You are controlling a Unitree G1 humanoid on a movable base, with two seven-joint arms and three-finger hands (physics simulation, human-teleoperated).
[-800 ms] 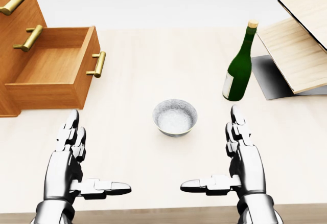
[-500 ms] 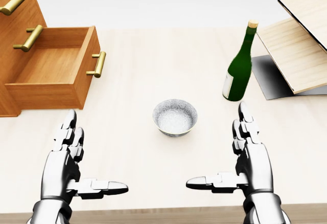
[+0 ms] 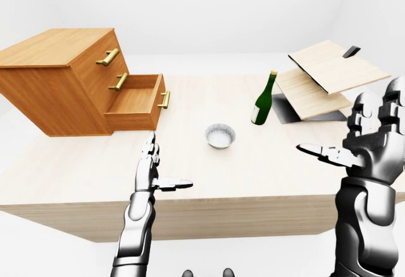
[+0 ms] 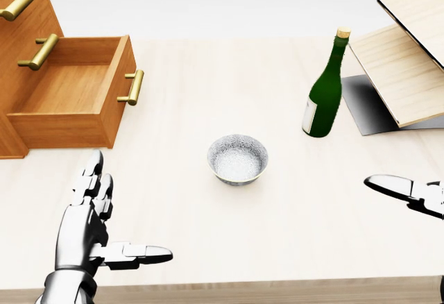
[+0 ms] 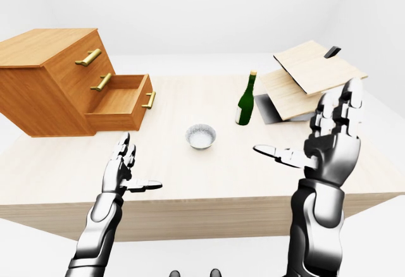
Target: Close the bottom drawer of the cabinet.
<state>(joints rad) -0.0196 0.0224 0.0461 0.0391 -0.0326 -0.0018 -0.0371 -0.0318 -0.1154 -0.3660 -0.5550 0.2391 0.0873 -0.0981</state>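
The bottom drawer point(image 4: 73, 99) of the cabinet point(image 3: 54, 81) stands pulled out at the left of the desk point(image 4: 229, 228), its brass handle point(image 4: 132, 87) facing right along the slide axis. My left robot hand point(image 4: 94, 224) hovers spread wide and empty, below the drawer in the head view and apart from it, so it is the nearer one. Closing means a push leftward on the drawer's face. My right robot hand point(image 5: 326, 138), likewise splayed and empty, is raised well apart at the right.

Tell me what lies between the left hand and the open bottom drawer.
Nothing: in the head view only bare tabletop separates the left hand from the bottom drawer.
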